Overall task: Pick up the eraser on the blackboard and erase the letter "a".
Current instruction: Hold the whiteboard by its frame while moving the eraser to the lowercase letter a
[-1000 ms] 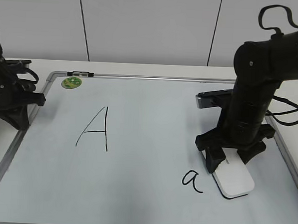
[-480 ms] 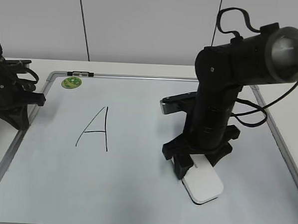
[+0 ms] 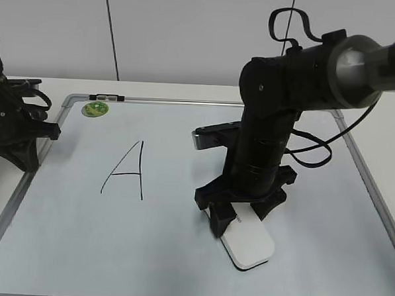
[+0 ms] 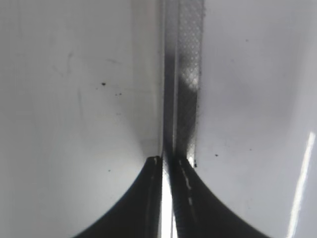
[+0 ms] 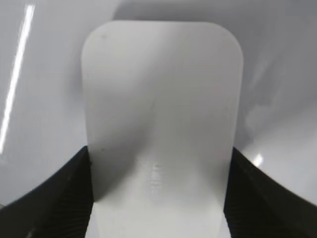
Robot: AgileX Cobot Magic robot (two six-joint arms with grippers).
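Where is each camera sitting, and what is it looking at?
Exterior view: in front of the table, slanting down at the blackboard; both arms show.
Left wrist view: on the left arm, looking down at the board's metal frame; the left gripper shows, shut.
Right wrist view: on the right arm, looking down at the eraser held by the right gripper.
Exterior and right wrist views share the eraser.

Lab or office: blackboard (image 3: 185,131) on white table (image 3: 42,85), panelled wall (image 3: 190,35).

Right pincer (image 3: 239,220) points straight down, jaws spread wide (arm reaching centre); left pincer (image 4: 167,198) nearly closed.
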